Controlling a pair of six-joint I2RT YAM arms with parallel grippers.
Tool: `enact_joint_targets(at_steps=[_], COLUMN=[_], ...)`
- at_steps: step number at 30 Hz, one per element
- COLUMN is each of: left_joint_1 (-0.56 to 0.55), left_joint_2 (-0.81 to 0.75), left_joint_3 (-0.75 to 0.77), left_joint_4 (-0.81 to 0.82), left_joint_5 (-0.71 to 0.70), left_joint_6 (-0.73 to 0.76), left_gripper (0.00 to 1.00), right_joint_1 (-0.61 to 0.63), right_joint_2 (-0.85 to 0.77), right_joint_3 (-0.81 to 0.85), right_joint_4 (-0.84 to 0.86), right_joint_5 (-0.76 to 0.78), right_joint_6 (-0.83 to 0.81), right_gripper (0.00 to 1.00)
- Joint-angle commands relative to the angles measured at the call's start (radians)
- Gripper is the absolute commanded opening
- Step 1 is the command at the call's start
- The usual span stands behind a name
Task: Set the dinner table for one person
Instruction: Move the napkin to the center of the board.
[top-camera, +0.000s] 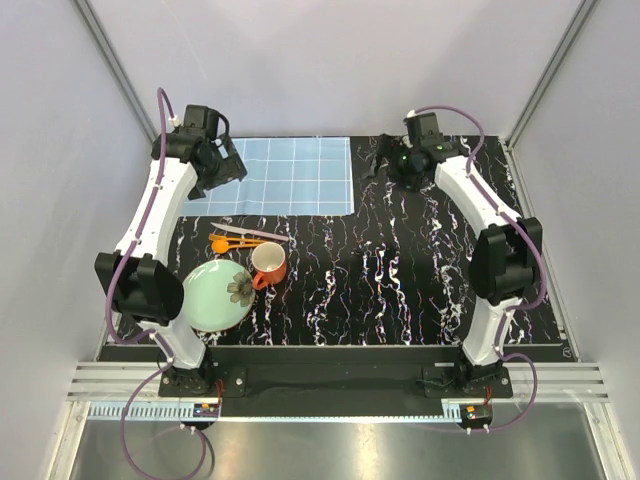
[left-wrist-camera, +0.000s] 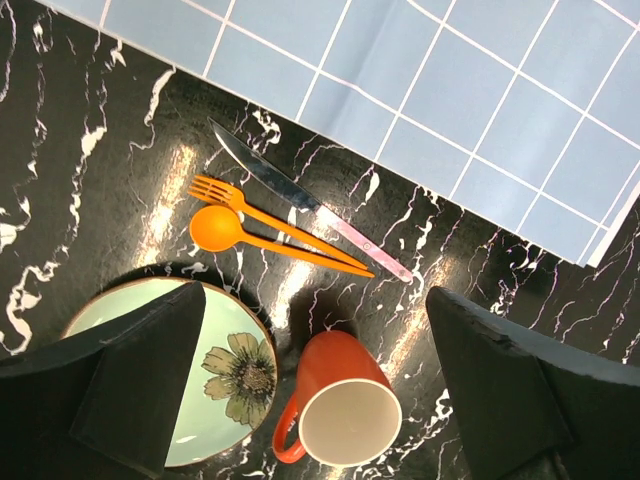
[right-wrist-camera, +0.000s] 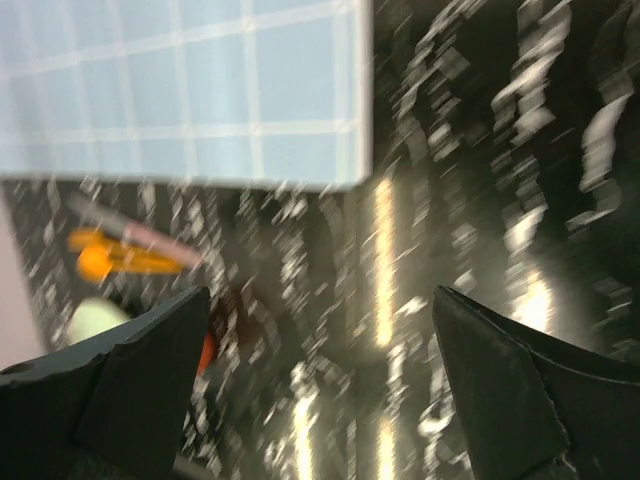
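The dinner table (top-camera: 400, 270) is glossy black with white veins. At its front left lies a pale green plate (top-camera: 212, 297) with a flower print, and an orange mug (top-camera: 268, 265) stands beside it. Behind them lie an orange fork (left-wrist-camera: 240, 205), an orange spoon (left-wrist-camera: 215, 228) and a pink-handled knife (left-wrist-camera: 270, 180). A light blue gridded placemat (top-camera: 290, 175) lies at the back left. My left gripper (top-camera: 222, 165) hangs open above the placemat's left edge, looking down on the mug (left-wrist-camera: 340, 400). My right gripper (top-camera: 395, 160) hangs open at the back, right of the placemat, holding nothing.
Grey walls close in the table on the left, back and right. Both arm bases stand at the near edge. The right wrist view is blurred; it shows the placemat (right-wrist-camera: 200, 90), the orange cutlery (right-wrist-camera: 110, 258) and bare marble under the right gripper (right-wrist-camera: 320, 292).
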Motion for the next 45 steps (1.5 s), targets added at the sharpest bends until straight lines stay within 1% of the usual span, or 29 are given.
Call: enact_joint_targets(at_steps=[1, 2, 3, 5, 6, 8, 12, 13, 14, 16, 17, 18, 19, 20, 23, 24, 25, 27, 28, 32, 34, 38, 41, 45], left_joint_1=[-0.016, -0.016, -0.018, -0.018, -0.016, -0.013, -0.01, -0.01, -0.01, -0.01, -0.01, -0.01, -0.01, -0.01, -0.01, -0.012, -0.012, -0.013, -0.015, -0.024, -0.026, -0.026, -0.027, -0.027], left_joint_2=[-0.04, -0.054, -0.084, -0.105, -0.111, -0.108, -0.106, -0.109, -0.117, -0.132, -0.154, -0.164, -0.177, -0.198, -0.227, -0.232, -0.237, -0.25, -0.256, -0.292, -0.304, -0.31, -0.304, -0.315], left_joint_3=[-0.041, -0.056, -0.068, -0.091, -0.09, -0.081, -0.068, -0.07, -0.07, -0.088, -0.099, -0.113, -0.146, -0.165, -0.229, -0.252, -0.259, -0.285, -0.295, -0.369, -0.403, -0.411, -0.394, -0.397], left_joint_4=[0.043, 0.056, 0.071, 0.09, 0.09, 0.087, 0.085, 0.085, 0.083, 0.085, 0.085, 0.083, 0.086, 0.087, 0.093, 0.091, 0.091, 0.093, 0.091, 0.103, 0.111, 0.114, 0.114, 0.114], left_joint_5=[0.01, 0.013, 0.01, -0.004, -0.001, 0.028, 0.062, 0.065, 0.073, 0.08, 0.085, 0.087, 0.087, 0.087, 0.108, 0.113, 0.128, 0.14, 0.149, 0.165, 0.172, 0.18, 0.191, 0.188], left_joint_6=[-0.041, -0.043, -0.043, -0.035, -0.035, -0.023, -0.029, -0.026, -0.023, -0.009, -0.007, -0.006, -0.003, -0.004, -0.004, -0.004, -0.003, -0.004, -0.015, -0.026, -0.029, -0.04, -0.04, -0.053], left_gripper=[0.99, 0.99, 0.99, 0.99, 0.99, 0.99, 0.99, 0.99, 0.99, 0.99, 0.99, 0.99, 0.99, 0.99, 0.99, 0.99, 0.99, 0.99, 0.99, 0.99, 0.99, 0.99, 0.99, 0.99], right_joint_1=[0.045, 0.04, 0.046, 0.055, 0.06, 0.055, 0.034, 0.029, 0.029, 0.029, 0.029, 0.029, 0.029, 0.025, 0.022, 0.021, 0.021, 0.02, 0.018, 0.008, 0.006, 0.002, 0.002, 0.002], right_joint_2=[-0.123, -0.12, -0.114, -0.111, -0.108, -0.077, -0.014, -0.002, 0.03, 0.068, 0.117, 0.145, 0.173, 0.237, 0.358, 0.392, 0.45, 0.499, 0.539, 0.581, 0.596, 0.628, 0.664, 0.679], right_joint_3=[-0.111, -0.12, -0.11, -0.074, -0.06, 0.005, 0.13, 0.183, 0.217, 0.321, 0.361, 0.404, 0.488, 0.536, 0.706, 0.796, 0.835, 0.919, 0.935, 0.926, 0.92, 0.891, 0.889, 0.863], right_joint_4=[0.073, 0.119, 0.129, 0.12, 0.113, 0.077, 0.047, 0.035, -0.015, -0.069, -0.131, -0.165, -0.192, -0.237, -0.24, -0.241, -0.241, -0.235, -0.226, -0.122, -0.101, -0.045, -0.042, -0.042], right_joint_5=[-0.228, -0.301, -0.337, -0.291, -0.241, -0.204, -0.21, -0.185, -0.105, -0.029, 0.046, 0.077, 0.097, 0.1, 0.025, 0.016, 0.013, 0.034, 0.025, 0.004, 0.007, -0.053, -0.099, -0.124], right_joint_6=[0.16, 0.183, 0.182, 0.149, 0.112, 0.083, 0.056, 0.044, 0.021, -0.068, -0.095, -0.146, -0.16, -0.162, -0.149, -0.148, -0.149, -0.157, -0.155, -0.132, -0.126, -0.082, -0.053, -0.036], right_gripper=[1.0, 1.0, 1.0, 1.0, 1.0, 1.0, 1.0, 1.0, 1.0, 1.0, 0.99, 1.0, 1.0, 1.0, 1.0, 1.0, 1.0, 1.0, 1.0, 1.0, 1.0, 1.0, 1.0, 1.0])
